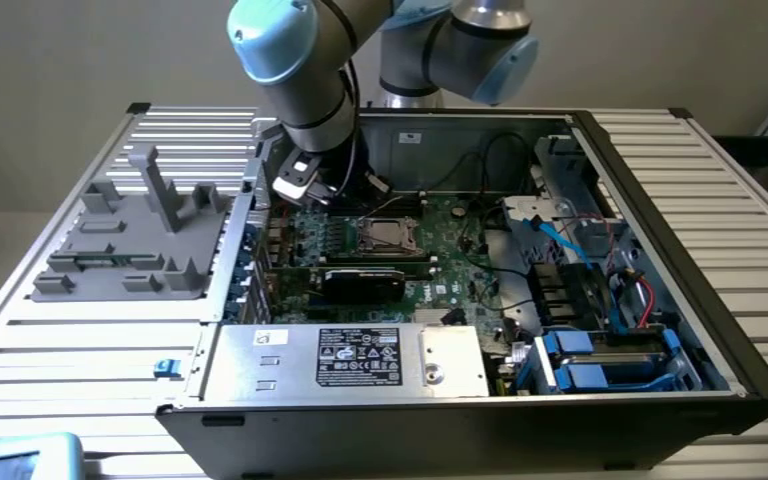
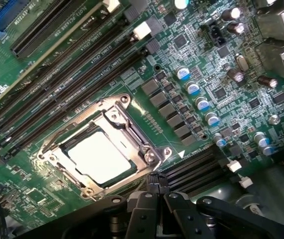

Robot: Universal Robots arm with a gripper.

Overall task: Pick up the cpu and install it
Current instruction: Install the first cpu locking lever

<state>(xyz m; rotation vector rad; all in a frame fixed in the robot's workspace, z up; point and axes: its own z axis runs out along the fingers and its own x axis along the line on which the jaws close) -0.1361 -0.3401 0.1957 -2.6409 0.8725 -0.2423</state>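
One cpu [image 2: 99, 157] lies flat in the single metal-framed socket [image 2: 119, 117] on the motherboard [image 2: 27, 184], inside one computer case [image 1: 744, 370]. The one arm [image 1: 304, 60] reaches down into the case. Its pincer [image 2: 157, 180] is closed, empty, just beside the socket

The exterior view looks down at a slant on the whole open computer case [image 1: 491, 430], from far enough back to take in the slatted worktop [image 1: 64, 345] around it. The wrist view faces down from close above the processor socket [image 2: 127, 122] inside that case; both views share this socket [image 1: 391, 235].
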